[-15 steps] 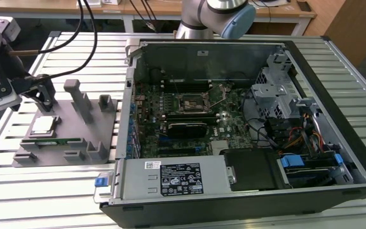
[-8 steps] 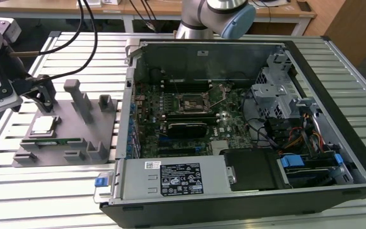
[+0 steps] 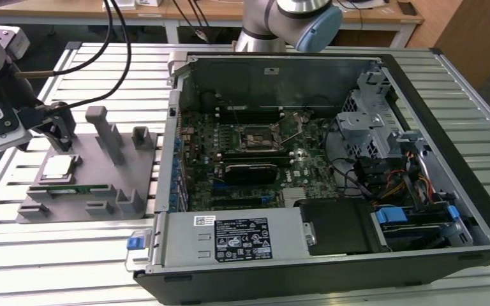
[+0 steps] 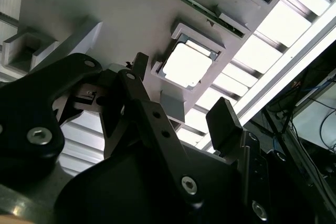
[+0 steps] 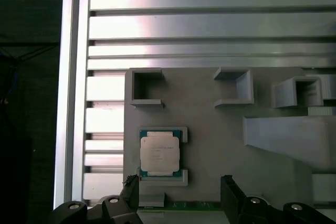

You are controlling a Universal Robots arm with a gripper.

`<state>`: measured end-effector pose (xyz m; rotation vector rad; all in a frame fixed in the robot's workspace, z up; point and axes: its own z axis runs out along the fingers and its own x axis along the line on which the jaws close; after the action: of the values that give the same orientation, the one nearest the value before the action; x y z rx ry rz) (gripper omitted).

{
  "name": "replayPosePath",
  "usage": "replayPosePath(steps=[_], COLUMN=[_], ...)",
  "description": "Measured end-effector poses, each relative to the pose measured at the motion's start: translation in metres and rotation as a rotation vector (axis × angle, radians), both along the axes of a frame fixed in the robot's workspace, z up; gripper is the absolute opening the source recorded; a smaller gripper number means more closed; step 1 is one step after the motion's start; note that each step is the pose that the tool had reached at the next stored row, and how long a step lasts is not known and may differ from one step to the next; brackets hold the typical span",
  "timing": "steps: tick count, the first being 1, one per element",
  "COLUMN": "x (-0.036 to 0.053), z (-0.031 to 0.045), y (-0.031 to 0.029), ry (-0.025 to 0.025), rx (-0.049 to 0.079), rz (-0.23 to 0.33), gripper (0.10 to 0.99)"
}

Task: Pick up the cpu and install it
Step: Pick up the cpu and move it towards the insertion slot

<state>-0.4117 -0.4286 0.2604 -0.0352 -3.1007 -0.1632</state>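
Observation:
The cpu [image 3: 59,167], a small square chip with a silvery-white top, lies flat in its pocket on the grey fixture plate [image 3: 138,169] at the exterior view's left. In the first wrist view the cpu [image 5: 159,152] sits framed by low grey walls. The second wrist view has the cpu [image 4: 187,64] bright in that same pocket. My gripper [image 3: 55,137] hovers just above and beside the chip, apart from it. Its black fingers [image 5: 228,192] stand open with nothing between them. The motherboard's socket [image 3: 258,137] lies inside the open computer case.
A long green memory stick [image 3: 71,189] rests in a slot on the fixture plate, near tall grey posts [image 3: 107,134]. The open computer case [image 3: 330,159] takes up the middle and right of the slatted metal table [image 3: 74,268]. A second robot arm's base [image 3: 270,25] stands behind the case.

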Motion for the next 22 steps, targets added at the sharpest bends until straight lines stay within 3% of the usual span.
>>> replayPosePath(steps=[22], x=[0.0], z=[-0.0083], y=[0.0], ry=[-0.0001], rx=[0.0], rz=[0.0], gripper=[0.718])
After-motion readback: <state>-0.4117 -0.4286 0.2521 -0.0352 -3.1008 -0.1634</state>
